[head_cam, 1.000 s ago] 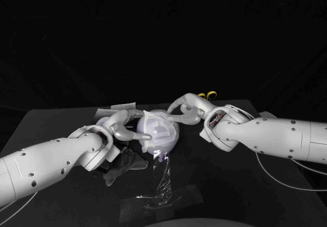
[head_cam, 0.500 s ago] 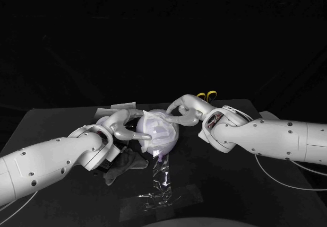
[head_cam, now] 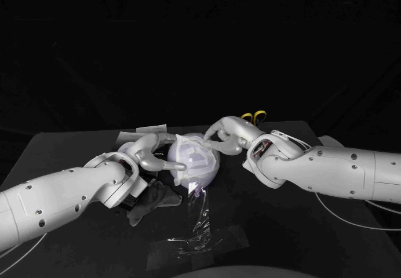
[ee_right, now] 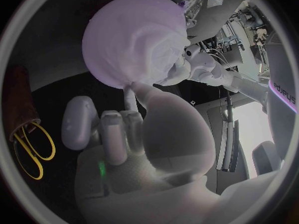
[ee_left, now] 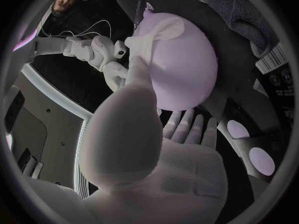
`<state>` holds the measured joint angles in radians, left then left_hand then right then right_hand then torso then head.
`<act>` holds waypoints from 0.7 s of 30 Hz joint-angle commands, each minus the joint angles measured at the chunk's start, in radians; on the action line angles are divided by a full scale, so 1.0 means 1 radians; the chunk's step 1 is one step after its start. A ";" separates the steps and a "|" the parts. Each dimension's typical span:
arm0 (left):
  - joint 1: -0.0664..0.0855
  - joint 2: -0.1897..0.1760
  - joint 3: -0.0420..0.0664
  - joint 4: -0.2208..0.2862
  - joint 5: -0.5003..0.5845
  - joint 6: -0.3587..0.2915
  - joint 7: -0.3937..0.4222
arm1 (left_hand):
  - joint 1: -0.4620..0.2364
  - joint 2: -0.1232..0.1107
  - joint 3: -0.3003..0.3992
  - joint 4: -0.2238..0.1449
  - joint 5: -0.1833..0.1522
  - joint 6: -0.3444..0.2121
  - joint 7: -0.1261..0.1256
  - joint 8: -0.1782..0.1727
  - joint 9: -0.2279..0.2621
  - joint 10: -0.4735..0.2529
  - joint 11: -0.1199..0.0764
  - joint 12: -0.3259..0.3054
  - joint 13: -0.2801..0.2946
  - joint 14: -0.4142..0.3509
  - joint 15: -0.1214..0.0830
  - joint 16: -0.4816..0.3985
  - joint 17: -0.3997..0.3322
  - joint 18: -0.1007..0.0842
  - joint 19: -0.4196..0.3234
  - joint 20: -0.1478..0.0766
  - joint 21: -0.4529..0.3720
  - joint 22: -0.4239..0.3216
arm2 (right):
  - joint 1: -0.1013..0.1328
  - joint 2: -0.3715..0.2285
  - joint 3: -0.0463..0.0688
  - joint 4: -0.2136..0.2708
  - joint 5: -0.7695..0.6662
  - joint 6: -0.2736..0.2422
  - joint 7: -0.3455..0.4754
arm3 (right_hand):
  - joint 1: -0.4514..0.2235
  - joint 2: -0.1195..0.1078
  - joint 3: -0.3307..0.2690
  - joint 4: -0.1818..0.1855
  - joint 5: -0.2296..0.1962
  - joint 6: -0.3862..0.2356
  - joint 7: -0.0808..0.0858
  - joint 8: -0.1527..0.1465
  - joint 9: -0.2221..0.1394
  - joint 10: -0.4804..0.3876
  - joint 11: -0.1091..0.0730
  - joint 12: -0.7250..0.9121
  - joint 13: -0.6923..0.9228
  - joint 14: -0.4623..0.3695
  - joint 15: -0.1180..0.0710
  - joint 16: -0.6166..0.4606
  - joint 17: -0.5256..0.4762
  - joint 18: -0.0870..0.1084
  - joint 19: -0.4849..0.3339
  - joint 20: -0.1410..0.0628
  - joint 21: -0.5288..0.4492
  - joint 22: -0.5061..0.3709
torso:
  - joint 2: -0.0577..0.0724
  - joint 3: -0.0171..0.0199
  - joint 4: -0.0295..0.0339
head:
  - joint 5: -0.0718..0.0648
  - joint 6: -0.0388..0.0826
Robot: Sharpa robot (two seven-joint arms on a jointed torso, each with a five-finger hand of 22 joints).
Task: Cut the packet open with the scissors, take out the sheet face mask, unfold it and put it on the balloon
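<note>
**Both hands work the face mask onto the balloon**

Black table [head_cam: 284,231] against a dark, featureless background. Two white arms reach in and meet over the middle of it, the left arm [head_cam: 58,200] from the near left and the right arm [head_cam: 334,171] from the right.

Between them sits the pale balloon [head_cam: 199,168], the largest thing on the table. The sheet face mask [head_cam: 188,152] lies draped over its upper half, wrinkled and not yet flat. So the packet looks already cut and the mask unfolded. What remains appears to be smoothing it down.

The left hand [head_cam: 150,153] grasps the balloon. In its wrist view its fingers [ee_left: 187,127] spread under one side, and one long finger runs up over the top to a fold of the mask. This probably steadies the balloon so it cannot roll while the mask is adjusted.

The right hand [head_cam: 227,136] is at the opposite edge. One fingertip [ee_right: 129,92] touches the balloon while the rest curl in. I cannot tell whether it pinches the mask's edge or only presses on it.

A clear, crumpled plastic film [head_cam: 196,231] lies near the front edge, likely tape that fastens the balloon to the table. The scissors [head_cam: 255,116], with yellow handles, rest at the back right, out of the way. Pale flat pieces [head_cam: 142,133] at the back left are probably the cut packet.
</note>
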<state>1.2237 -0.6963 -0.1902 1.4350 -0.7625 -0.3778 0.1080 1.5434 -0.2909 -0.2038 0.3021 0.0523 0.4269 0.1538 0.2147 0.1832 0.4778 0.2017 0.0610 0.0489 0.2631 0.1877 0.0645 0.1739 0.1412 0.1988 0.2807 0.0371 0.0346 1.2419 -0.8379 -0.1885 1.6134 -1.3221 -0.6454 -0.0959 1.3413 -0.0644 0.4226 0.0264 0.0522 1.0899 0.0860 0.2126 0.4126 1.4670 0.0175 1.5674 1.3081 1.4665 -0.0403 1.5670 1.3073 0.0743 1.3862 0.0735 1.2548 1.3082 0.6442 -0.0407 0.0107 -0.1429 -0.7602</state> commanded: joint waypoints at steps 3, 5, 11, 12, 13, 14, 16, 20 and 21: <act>-0.001 0.002 -0.001 0.004 0.008 0.020 -0.006 | 0.008 0.003 0.003 0.001 0.005 0.004 0.085 0.003 0.001 0.006 -0.001 -0.005 0.001 0.007 0.000 -0.001 0.002 0.010 0.006 0.002 0.003 0.001 | -0.003 0.004 -0.002 0.000 -0.076 -0.013 0.001 | 0.011 0.011 0.016 -0.007 -0.002 0.012 -0.004 0.014 0.007 0.104 -0.010 0.003 0.263 0.104 -0.009 0.004 0.264 0.002 0.008 -0.010 0.010 0.032 | 0.000 0.0002 0.0003 | 0.000 -0.001; -0.001 0.002 -0.001 0.004 0.008 0.020 -0.006 | 0.008 0.004 0.004 0.001 0.005 0.004 0.086 0.003 0.001 0.006 0.000 -0.005 0.001 0.009 0.001 0.000 0.002 0.012 0.007 0.003 0.003 0.002 | -0.003 0.004 -0.002 0.000 -0.078 -0.015 0.003 | 0.012 0.017 0.024 -0.009 -0.003 0.013 -0.005 0.017 0.009 0.104 -0.012 0.003 0.263 0.104 -0.011 0.004 0.264 0.001 0.009 -0.012 0.011 0.034 | 0.000 0.0001 0.0004 | 0.001 -0.001; -0.001 0.002 -0.001 0.004 0.009 0.020 -0.006 | 0.008 0.004 0.004 0.001 0.005 0.004 0.086 0.003 0.001 0.006 0.000 -0.005 0.001 0.009 0.001 0.000 0.002 0.012 0.007 0.003 0.003 0.002 | -0.003 0.009 -0.002 -0.002 -0.075 -0.026 0.009 | 0.010 0.025 0.044 -0.015 -0.003 0.020 -0.008 0.029 0.018 0.104 -0.015 0.003 0.263 0.104 -0.014 0.004 0.264 0.000 0.012 -0.017 0.016 0.039 | 0.000 0.0003 -0.0002 | 0.000 -0.002; -0.001 0.003 -0.001 0.004 0.009 0.020 -0.006 | 0.008 0.004 0.004 0.001 0.005 0.004 0.086 0.003 0.001 0.006 0.000 -0.005 0.001 0.009 0.001 0.000 0.002 0.012 0.007 0.003 0.003 0.002 | -0.004 0.010 -0.002 -0.003 -0.073 -0.029 0.010 | 0.010 0.028 0.048 -0.016 -0.003 0.022 -0.009 0.032 0.020 0.104 -0.015 0.003 0.263 0.104 -0.014 0.004 0.264 -0.001 0.013 -0.017 0.018 0.041 | 0.000 0.0002 -0.0001 | 0.000 -0.003; -0.001 0.003 -0.001 0.004 0.009 0.021 -0.007 | 0.008 0.004 0.004 0.001 0.005 0.004 0.086 0.003 0.001 0.006 0.000 -0.005 0.001 0.009 0.001 0.000 0.002 0.012 0.007 0.003 0.003 0.002 | -0.004 0.010 -0.001 -0.003 -0.073 -0.033 0.010 | 0.010 0.028 0.048 -0.016 -0.003 0.022 -0.009 0.032 0.020 0.104 -0.015 0.003 0.263 0.104 -0.014 0.004 0.264 -0.001 0.013 -0.017 0.018 0.041 | 0.000 0.0002 0.0003 | -0.001 -0.004; -0.001 0.003 -0.001 0.005 0.009 0.021 -0.007 | 0.008 0.004 0.004 0.001 0.005 0.004 0.086 0.003 0.001 0.006 0.000 -0.006 0.001 0.009 0.001 0.000 0.002 0.012 0.008 0.003 0.003 0.002 | -0.004 0.011 -0.001 -0.003 -0.072 -0.038 0.010 | 0.009 0.027 0.057 -0.020 -0.003 0.029 -0.011 0.039 0.025 0.104 -0.017 0.003 0.263 0.104 -0.015 0.004 0.264 -0.003 0.018 -0.019 0.026 0.047 | 0.000 0.0002 0.0005 | -0.002 -0.004; -0.001 0.003 -0.001 0.005 0.009 0.021 -0.007 | 0.007 0.004 0.004 0.001 0.005 0.004 0.086 0.003 0.001 0.006 0.000 -0.006 0.001 0.010 0.001 0.000 0.002 0.013 0.008 0.003 0.004 0.002 | -0.004 0.012 -0.001 -0.002 -0.073 -0.047 0.008 | 0.008 0.027 0.060 -0.022 -0.003 0.029 -0.011 0.041 0.026 0.104 -0.017 0.003 0.263 0.104 -0.016 0.004 0.264 -0.003 0.019 -0.020 0.026 0.048 | 0.000 0.0005 0.0007 | -0.002 -0.005; -0.001 0.003 -0.001 0.005 0.009 0.021 -0.007 | 0.007 0.004 0.004 0.001 0.005 0.004 0.086 0.003 0.001 0.006 0.000 -0.006 0.001 0.010 0.001 0.000 0.002 0.013 0.008 0.003 0.004 0.002 | -0.004 0.012 -0.001 -0.001 -0.083 -0.071 -0.003 | 0.005 0.021 0.075 -0.030 -0.003 0.040 -0.016 0.056 0.039 0.104 -0.021 0.003 0.263 0.104 -0.019 0.004 0.264 -0.002 0.018 -0.022 0.024 0.048 | 0.000 0.0006 0.0007 | -0.002 -0.006; -0.001 0.003 -0.001 0.005 0.009 0.021 -0.007 | 0.007 0.004 0.004 0.001 0.005 0.004 0.086 0.003 0.001 0.006 0.000 -0.006 0.001 0.010 0.001 0.000 0.002 0.013 0.008 0.003 0.004 0.002 | -0.004 0.011 -0.001 -0.001 -0.085 -0.076 -0.008 | 0.002 0.020 0.080 -0.032 -0.003 0.041 -0.017 0.060 0.044 0.104 -0.022 0.003 0.263 0.104 -0.020 0.004 0.264 -0.002 0.018 -0.023 0.025 0.048 | 0.000 0.0005 0.0004 | -0.001 -0.006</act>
<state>1.2237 -0.6962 -0.1901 1.4359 -0.7575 -0.3767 0.1058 1.5434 -0.2909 -0.2038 0.3021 0.0523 0.4268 0.1537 0.2146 0.1830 0.4778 0.2017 0.0611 0.0487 0.2666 0.1913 0.0645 0.1749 0.1399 0.2024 0.2844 0.0371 0.0354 1.2402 -0.8277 -0.1887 1.6111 -1.3801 -0.6930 -0.0948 1.3524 -0.0442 0.4970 -0.0066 0.0457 1.1116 0.0750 0.2678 0.4356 1.4668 0.0034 1.5672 1.3073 1.4667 -0.0503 1.5665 1.3081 0.0687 1.4021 0.0574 1.2782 1.3076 0.6442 -0.0402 0.0109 -0.1443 -0.7654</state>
